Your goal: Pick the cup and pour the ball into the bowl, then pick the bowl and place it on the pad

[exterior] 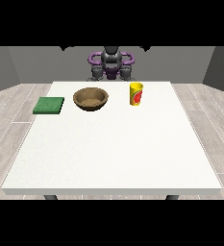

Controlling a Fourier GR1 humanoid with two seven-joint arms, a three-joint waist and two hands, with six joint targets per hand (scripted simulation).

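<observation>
A yellow cup point(136, 93) with a red mark stands upright on the white table point(113, 149), right of centre at the far side. The ball does not show; the cup's inside is hidden. A brown wooden bowl point(91, 99) sits to the cup's left. Further left, a flat green pad point(49, 105) lies near the table's left edge. The robot point(111, 63) stands behind the far edge with both arms drawn in by its body. The hand at the view's left point(97, 72) and the hand at the view's right point(127, 72) are both behind the table edge, apart from every object.
The white table stretches wide towards the camera with bare surface in front of the three objects. A grey wood floor point(7, 110) surrounds the table.
</observation>
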